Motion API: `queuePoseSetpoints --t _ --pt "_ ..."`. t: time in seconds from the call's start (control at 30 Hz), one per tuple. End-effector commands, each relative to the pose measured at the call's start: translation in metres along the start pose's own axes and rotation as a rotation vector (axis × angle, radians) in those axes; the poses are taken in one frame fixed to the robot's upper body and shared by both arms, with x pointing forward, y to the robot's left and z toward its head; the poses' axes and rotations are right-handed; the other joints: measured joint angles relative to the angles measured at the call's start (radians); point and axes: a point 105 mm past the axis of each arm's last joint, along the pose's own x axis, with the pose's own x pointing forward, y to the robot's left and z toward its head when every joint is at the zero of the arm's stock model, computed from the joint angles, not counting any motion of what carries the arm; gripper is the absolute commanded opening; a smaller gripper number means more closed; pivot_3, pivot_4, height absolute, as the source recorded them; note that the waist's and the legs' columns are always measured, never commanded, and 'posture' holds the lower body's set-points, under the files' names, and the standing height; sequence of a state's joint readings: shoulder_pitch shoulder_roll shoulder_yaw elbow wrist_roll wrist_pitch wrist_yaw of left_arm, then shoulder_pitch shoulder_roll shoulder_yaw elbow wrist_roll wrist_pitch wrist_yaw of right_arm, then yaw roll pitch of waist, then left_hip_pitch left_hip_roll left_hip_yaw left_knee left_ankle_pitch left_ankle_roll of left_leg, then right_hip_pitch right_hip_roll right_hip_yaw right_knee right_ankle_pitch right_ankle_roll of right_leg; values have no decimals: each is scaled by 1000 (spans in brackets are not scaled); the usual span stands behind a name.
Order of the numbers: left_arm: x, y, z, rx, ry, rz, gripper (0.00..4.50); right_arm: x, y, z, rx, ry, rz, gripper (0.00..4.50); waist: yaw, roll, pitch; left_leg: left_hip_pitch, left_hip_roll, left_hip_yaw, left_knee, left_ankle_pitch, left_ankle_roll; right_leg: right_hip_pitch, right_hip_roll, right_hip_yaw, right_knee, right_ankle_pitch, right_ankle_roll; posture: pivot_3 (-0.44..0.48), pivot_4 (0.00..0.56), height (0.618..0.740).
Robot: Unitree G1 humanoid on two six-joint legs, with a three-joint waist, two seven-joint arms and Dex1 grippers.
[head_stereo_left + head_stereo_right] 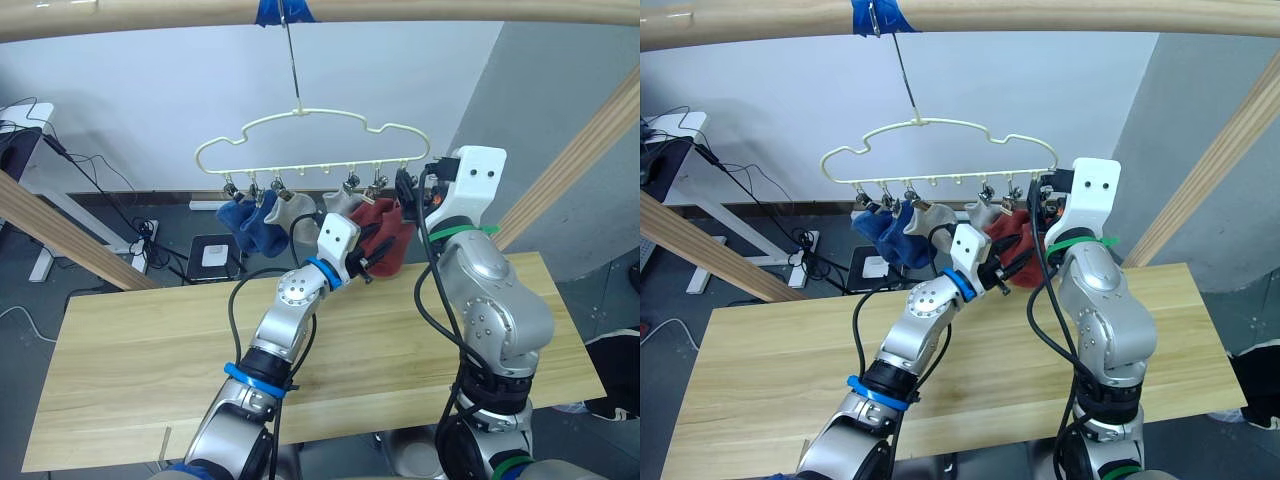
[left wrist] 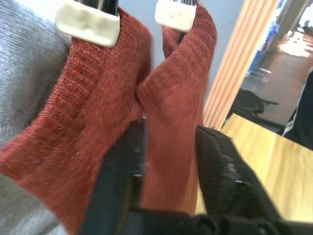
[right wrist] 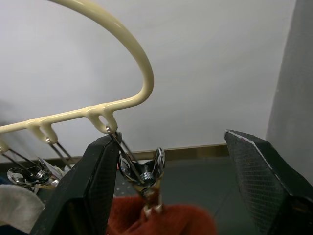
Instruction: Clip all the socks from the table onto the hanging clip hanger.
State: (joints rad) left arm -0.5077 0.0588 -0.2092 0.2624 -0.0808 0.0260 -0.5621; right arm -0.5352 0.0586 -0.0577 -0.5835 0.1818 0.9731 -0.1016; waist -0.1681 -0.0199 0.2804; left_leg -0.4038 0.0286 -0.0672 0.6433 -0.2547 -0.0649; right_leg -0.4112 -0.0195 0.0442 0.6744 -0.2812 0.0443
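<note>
Spanning the grey floor, the table [image 1: 150, 350] lies bare.

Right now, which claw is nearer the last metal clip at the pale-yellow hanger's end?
Right. The right claw brackets the clip; the left claw grips the rust-red sock below.

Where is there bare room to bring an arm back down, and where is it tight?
The light wooden plank table is bare on both sides of the arms. It is crowded under the pale-yellow wire clip hanger: blue socks, grey socks, rust-red socks, with the left end effector and right end effector among them.
</note>
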Motion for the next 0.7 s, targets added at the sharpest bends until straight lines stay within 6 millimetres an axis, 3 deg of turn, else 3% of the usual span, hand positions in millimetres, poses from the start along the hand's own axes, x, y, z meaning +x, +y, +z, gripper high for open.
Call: queuePoseSetpoints --t 0.03,0.17,0.2,0.33,0.53,0.7 --pt "-9 -11 8 -15 -16 -89 3148 -11 0 7 -18 -30 69 3489 0 0 0 0 0 0 0 0 0 0 0 0 0 0 0 -259 263 740" --pt "-28 -9 6 0 28 -127 4364 -18 -2 0 -96 1 159 3489 1 0 0 0 0 0 0 0 0 0 0 0 0 0 0 -246 258 740" --pt "-34 -7 5 10 40 -133 4462 -20 0 -3 -125 12 195 3489 1 0 0 0 0 0 0 0 0 0 0 0 1 0 0 -241 256 740" --pt "-72 6 10 41 80 -132 4500 -33 5 -13 -265 36 368 4457 2 0 0 1 0 0 0 0 0 0 0 1 1 0 0 -230 251 740" --pt "-137 39 25 111 168 -28 4500 -41 -4 -16 -379 59 529 4457 6 0 0 2 1 1 0 0 0 0 1 1 3 0 1 -193 237 740" --pt "-172 63 42 166 200 93 4500 -42 -19 -12 -417 69 582 4457 29 -1 0 2 0 1 1 0 0 0 0 2 3 -2 3 -165 223 740"
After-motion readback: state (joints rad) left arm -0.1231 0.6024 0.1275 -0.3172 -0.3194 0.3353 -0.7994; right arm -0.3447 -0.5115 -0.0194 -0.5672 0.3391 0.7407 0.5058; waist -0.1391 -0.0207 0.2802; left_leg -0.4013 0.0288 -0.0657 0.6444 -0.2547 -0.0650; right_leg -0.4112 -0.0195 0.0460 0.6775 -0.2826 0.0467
